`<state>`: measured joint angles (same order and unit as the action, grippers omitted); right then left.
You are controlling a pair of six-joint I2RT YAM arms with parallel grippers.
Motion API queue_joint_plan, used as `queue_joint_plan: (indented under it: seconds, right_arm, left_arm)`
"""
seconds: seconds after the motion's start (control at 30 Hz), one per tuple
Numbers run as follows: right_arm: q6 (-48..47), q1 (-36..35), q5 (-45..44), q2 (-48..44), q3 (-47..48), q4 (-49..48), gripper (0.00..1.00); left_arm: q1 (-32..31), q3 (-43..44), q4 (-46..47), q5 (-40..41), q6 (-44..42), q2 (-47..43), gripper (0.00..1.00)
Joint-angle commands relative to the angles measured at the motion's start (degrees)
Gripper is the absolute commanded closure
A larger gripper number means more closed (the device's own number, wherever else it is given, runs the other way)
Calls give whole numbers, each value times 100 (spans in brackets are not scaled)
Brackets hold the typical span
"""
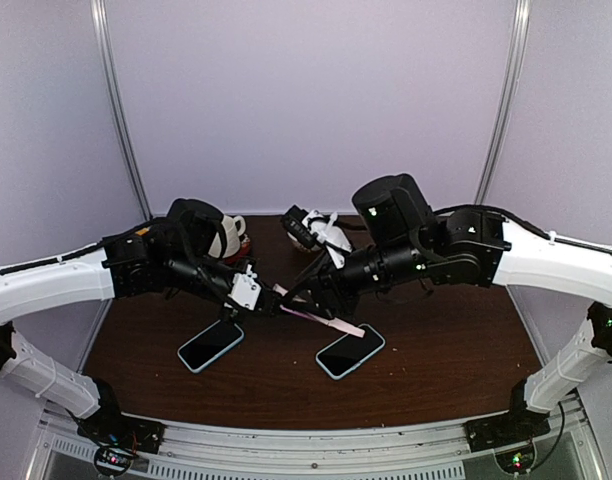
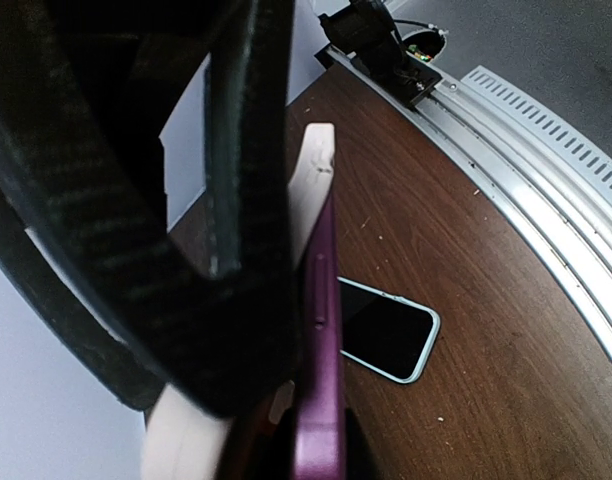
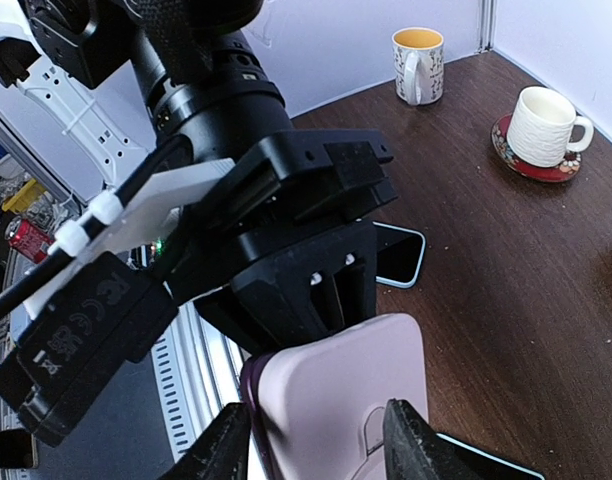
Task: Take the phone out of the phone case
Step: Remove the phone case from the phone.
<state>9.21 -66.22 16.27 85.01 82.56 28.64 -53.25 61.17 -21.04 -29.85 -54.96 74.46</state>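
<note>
Brown table (image 1: 436, 360) w/ two phones (image 1: 211, 345) (image 1: 350, 351) — left fingers (image 2: 186, 330) clamp phone case (image 3: 336, 400); right fingers (image 3: 416, 440) straddle it, grip unclear.

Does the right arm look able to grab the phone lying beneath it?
Probably not yet: right claw straddles the pink phone case the left claw grips, though the phone itself lies unobstructed.

1. Top external: high above and behind the arm bases, looking down and forward over the whole table (image 1: 446, 370).
2. Left wrist: pressed close along the phone case (image 2: 321, 380) edge, facing the table's near rail.
3. Right wrist: close on the phone case's back, facing leftward across the table.
4. All three share the phone case.
</note>
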Motion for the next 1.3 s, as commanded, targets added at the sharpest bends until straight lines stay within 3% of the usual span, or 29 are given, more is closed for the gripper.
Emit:
queue_joint_plan:
  seconds: [0.0, 0.9, 1.27]
  right_arm:
    - [-23, -34, -320, 90, 249, 181, 53]
    - [-303, -380, -1270, 261, 462, 836, 82]
    - [-122, -437, -1135, 99, 128, 695, 87]
  left_arm:
    - [-25, 18, 497, -242, 82, -229, 100]
    - [-26, -271, 952, 182, 50, -569, 100]
    - [-27, -350, 1087, 320, 25, -708, 100]
